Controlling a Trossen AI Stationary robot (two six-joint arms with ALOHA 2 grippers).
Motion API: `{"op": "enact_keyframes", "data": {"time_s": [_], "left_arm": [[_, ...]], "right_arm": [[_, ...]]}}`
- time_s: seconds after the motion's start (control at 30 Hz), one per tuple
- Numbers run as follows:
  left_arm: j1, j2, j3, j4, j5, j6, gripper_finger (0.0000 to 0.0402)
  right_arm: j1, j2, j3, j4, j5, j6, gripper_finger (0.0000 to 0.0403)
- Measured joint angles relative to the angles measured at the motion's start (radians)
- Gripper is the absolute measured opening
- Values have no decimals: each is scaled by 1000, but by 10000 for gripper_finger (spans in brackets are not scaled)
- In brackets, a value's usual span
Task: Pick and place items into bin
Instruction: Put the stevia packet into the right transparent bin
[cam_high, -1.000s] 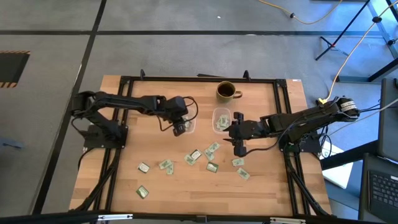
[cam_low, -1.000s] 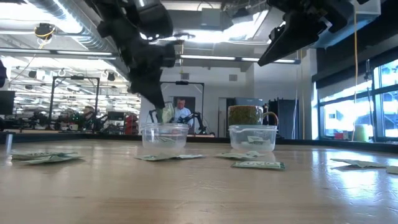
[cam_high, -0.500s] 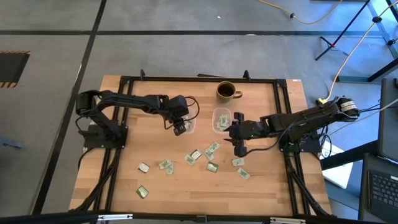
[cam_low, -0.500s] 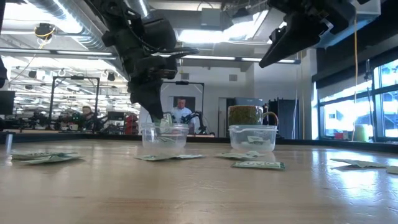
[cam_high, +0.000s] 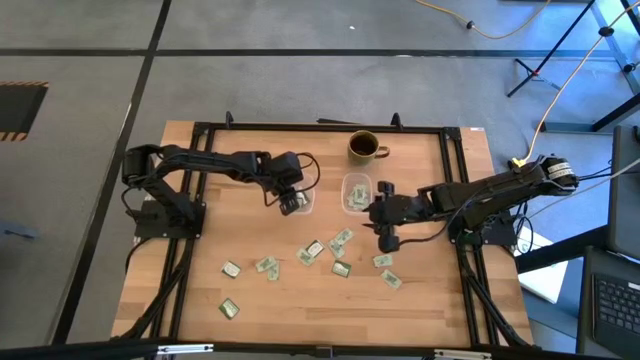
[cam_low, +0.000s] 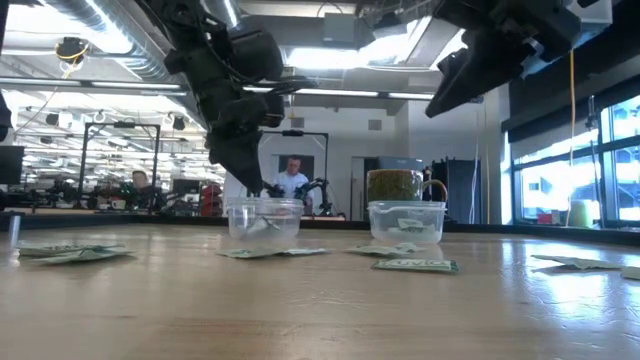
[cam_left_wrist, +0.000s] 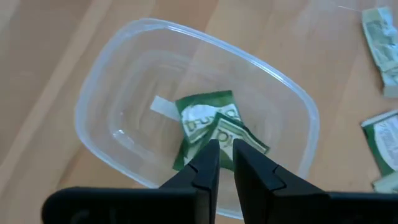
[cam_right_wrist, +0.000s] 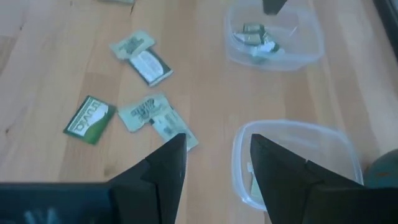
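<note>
Robotics lab: equipment racks (cam_low: 120, 160) behind.

tubs (cam_high: 356, 192): 2 clear | mug (cam_high: 364, 147): 1 brown | loose packets (cam_high: 314, 250) on table: about 9 | arms: 2

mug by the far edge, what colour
Brown mug, clearest in the high view.

The left gripper (cam_low: 268, 190) hangs just above a clear bin (cam_low: 265, 217).
</note>
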Motion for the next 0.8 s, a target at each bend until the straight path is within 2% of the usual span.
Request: {"op": "enact_keyframes", "data": {"time_s": [0.27,0.53,0.8], "left_arm": [[3,-50,3,43,-15,87,36],[-20,-64,5,128,-15,141,39],[-29,-64,5,128,-15,148,36]], "right_arm": [[44,0,-1,-150,-162,46,182],[132,18,-1,-164,-164,77,182],[207,171,-1,-111,-164,68,182]]}}
